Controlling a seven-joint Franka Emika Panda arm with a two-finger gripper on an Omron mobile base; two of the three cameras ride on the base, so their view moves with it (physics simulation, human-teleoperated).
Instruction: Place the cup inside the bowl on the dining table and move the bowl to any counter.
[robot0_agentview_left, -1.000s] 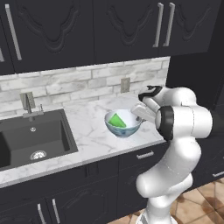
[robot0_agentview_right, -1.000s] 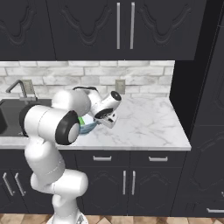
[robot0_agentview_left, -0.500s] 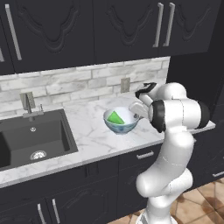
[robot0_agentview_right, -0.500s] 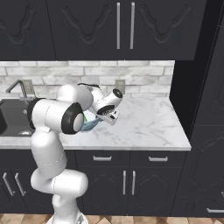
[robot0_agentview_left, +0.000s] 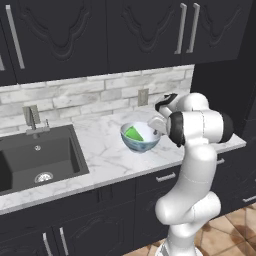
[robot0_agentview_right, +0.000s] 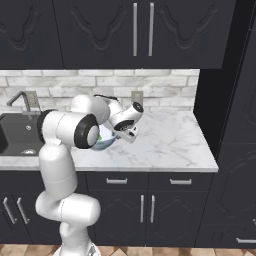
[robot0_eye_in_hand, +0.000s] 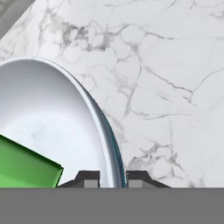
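The pale blue patterned bowl (robot0_agentview_left: 141, 143) stands on the marble counter (robot0_agentview_left: 110, 160), right of the sink. The bright-green cup (robot0_agentview_left: 133, 133) lies tilted inside it. My gripper (robot0_agentview_left: 159, 131) is at the bowl's right rim. In the hand view the bowl's rim (robot0_eye_in_hand: 105, 131) runs up between my fingertips (robot0_eye_in_hand: 91, 178), one inside the white bowl and one outside, the gripper (robot0_eye_in_hand: 113, 177) shut on it. A corner of the cup (robot0_eye_in_hand: 26, 168) shows at lower left. From the right base view the bowl (robot0_agentview_right: 104, 141) is partly hidden behind my arm, with the gripper (robot0_agentview_right: 124, 134) at its right side.
A dark inset sink (robot0_agentview_left: 35, 160) with a faucet (robot0_agentview_left: 32, 120) lies left of the bowl. The brick backsplash carries an outlet (robot0_agentview_left: 143, 96). Black upper cabinets hang above. Open marble counter (robot0_agentview_right: 165, 145) stretches right to a tall dark cabinet (robot0_agentview_right: 230, 125).
My arm's elbow has risen and straightened over the second. The bowl with the cup in it has moved slightly back and to the right on the counter.
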